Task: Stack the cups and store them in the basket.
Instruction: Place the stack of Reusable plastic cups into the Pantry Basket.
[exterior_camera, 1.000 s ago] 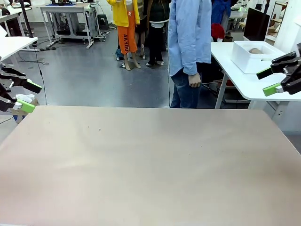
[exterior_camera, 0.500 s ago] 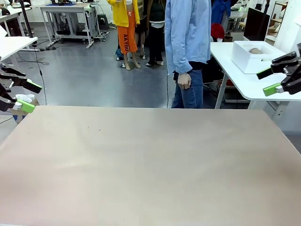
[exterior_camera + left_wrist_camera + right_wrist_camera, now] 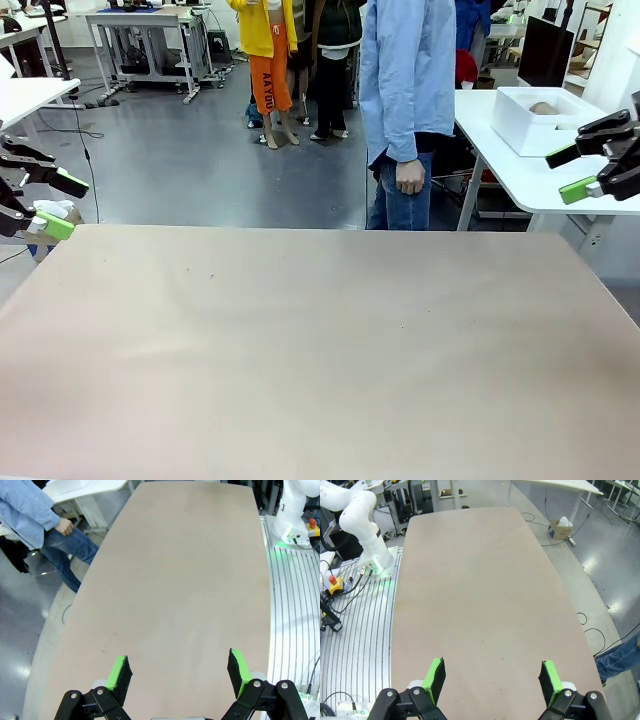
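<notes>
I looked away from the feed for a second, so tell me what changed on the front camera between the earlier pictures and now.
Only the person at the far side moved: they shuffled slightly toward picture left, then back right, their hand hanging empty. The left gripper and right gripper stayed open and parked at the table's edges. Nothing was taken hold of or let go.

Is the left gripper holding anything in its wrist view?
No, the left gripper has its green-padded fingers spread wide apart with just the bare tan table between them.
</notes>
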Action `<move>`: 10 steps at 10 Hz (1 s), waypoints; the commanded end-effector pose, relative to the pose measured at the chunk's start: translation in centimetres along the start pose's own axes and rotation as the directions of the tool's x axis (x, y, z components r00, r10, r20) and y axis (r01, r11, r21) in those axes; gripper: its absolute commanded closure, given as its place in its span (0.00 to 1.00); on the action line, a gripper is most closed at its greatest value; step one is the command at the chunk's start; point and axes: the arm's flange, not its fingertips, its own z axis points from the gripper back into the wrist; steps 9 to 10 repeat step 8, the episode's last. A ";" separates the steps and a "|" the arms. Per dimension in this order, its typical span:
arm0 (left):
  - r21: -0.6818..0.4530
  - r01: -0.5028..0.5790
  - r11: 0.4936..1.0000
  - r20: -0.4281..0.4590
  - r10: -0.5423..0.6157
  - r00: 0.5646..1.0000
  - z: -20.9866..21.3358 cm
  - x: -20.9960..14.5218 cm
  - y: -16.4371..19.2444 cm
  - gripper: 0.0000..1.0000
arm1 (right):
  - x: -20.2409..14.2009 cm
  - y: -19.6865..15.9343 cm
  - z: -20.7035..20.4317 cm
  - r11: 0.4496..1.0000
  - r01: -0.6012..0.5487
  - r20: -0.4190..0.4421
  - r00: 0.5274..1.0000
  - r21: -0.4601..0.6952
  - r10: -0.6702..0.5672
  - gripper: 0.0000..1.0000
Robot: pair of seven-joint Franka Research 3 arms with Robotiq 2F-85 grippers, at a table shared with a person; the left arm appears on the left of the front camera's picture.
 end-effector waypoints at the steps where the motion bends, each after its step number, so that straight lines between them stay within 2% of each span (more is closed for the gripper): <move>1: 0.003 -0.007 1.000 0.007 0.007 1.000 -0.1 0.2 -0.1 0.00 | 0.3 -0.2 0.0 1.000 -0.005 0.028 1.000 0.000 0.005 0.00; 10: 0.003 -0.007 1.000 0.007 0.007 1.000 -0.1 0.2 -0.1 0.00 | 0.3 -0.2 0.0 1.000 -0.005 0.028 1.000 0.000 0.005 0.00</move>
